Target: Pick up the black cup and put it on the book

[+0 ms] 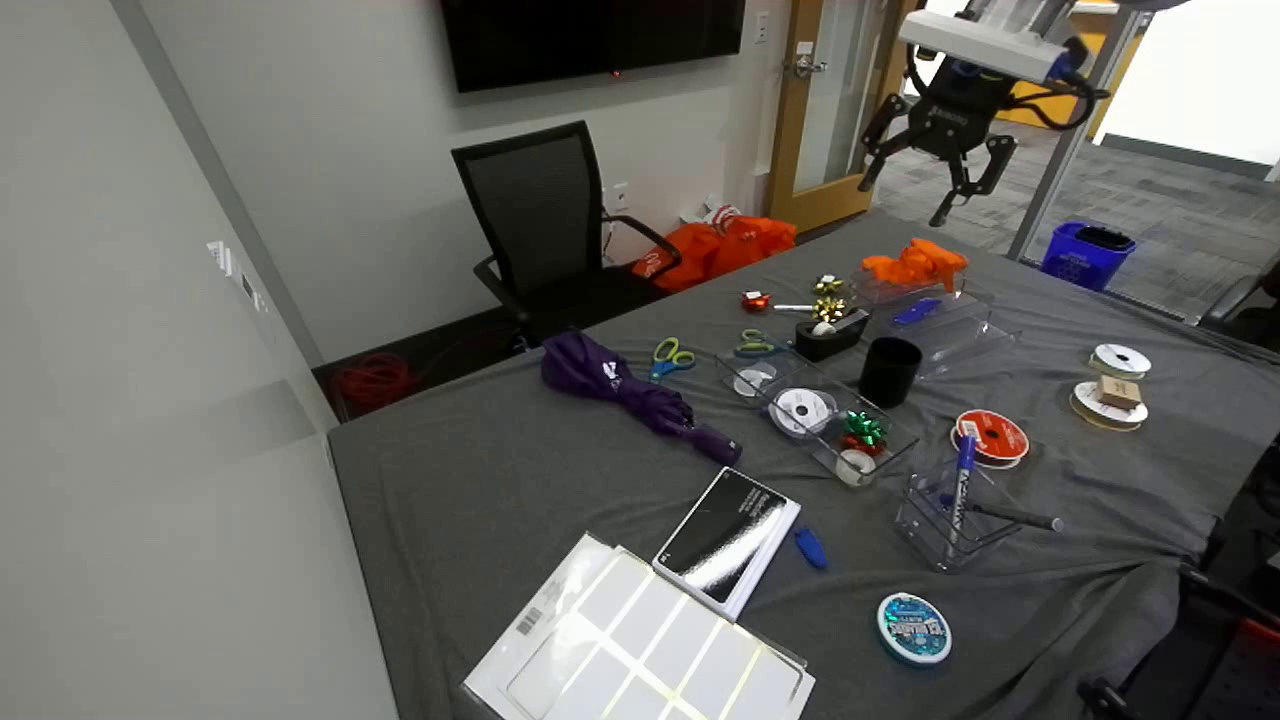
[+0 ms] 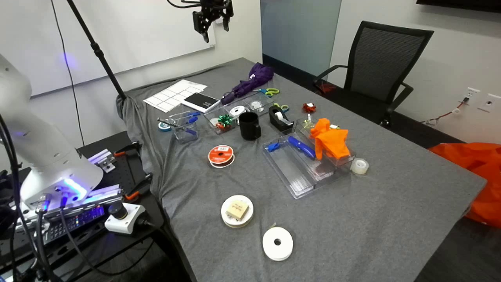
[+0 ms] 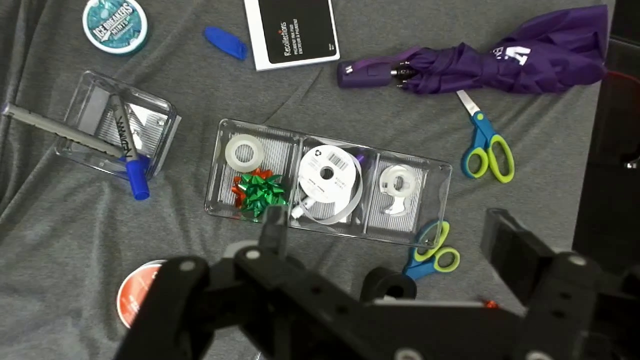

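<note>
Overall judgement: 0 of 2 steps done; you have pick and placement outstanding. Gripper (image 1: 902, 203): jaws wide apart, empty, well above table (image 2: 364, 211). Book (image 1: 727, 538): flat, cover bare. Black cup (image 2: 249, 126): upright on table, near tape dispenser (image 2: 282, 123).

We see fairly even light, white glare streaking the book (image 1: 728, 542) in an exterior view, and blue light glowing at the robot's base (image 2: 64, 188).

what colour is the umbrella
The umbrella is dark purple, best seen in the wrist view.
</note>
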You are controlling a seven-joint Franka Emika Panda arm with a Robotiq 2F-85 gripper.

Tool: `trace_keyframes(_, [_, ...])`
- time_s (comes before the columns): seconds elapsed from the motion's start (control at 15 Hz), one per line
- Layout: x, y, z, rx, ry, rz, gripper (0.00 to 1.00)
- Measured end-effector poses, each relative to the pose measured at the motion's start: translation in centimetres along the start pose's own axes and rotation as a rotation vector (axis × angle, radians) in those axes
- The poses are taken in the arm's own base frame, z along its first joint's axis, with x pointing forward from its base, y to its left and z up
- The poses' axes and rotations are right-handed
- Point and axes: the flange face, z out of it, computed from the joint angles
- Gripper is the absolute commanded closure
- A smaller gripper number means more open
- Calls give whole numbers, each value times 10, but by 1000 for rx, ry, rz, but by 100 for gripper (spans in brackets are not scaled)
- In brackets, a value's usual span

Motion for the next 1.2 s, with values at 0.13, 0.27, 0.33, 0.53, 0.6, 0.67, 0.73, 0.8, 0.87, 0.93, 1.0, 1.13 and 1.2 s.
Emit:
trace_keyframes(0.13, [0, 0, 0, 2, 1, 1, 0])
trace_keyframes(0.27, [0, 0, 0, 3, 1, 1, 0])
trace_keyframes(0.33, [0, -1, 0, 3, 1, 1, 0])
trace_keyframes(0.53, [0, 0, 0, 4, 2, 1, 0])
trace_keyframes(0.6, [4, 1, -1, 4, 3, 5, 0])
trace_keyframes(0.67, [12, 3, -1, 4, 5, 18, 0])
trace_keyframes(0.73, [25, 6, -1, 2, 9, 36, 0])
trace_keyframes(0.8, [40, 10, 1, -2, 13, 60, 0])
trace_keyframes(0.87, [57, 13, 4, -9, 17, 85, 0])
trace_keyframes(0.93, [74, 17, 10, -19, 21, 114, 0])
trace_keyframes(1.0, [89, 21, 15, -30, 24, 140, 0])
trace_keyframes(1.13, [116, 29, 29, -60, 36, 180, 0])
trace_keyframes(1.2, [129, 32, 37, -80, 49, 191, 0])
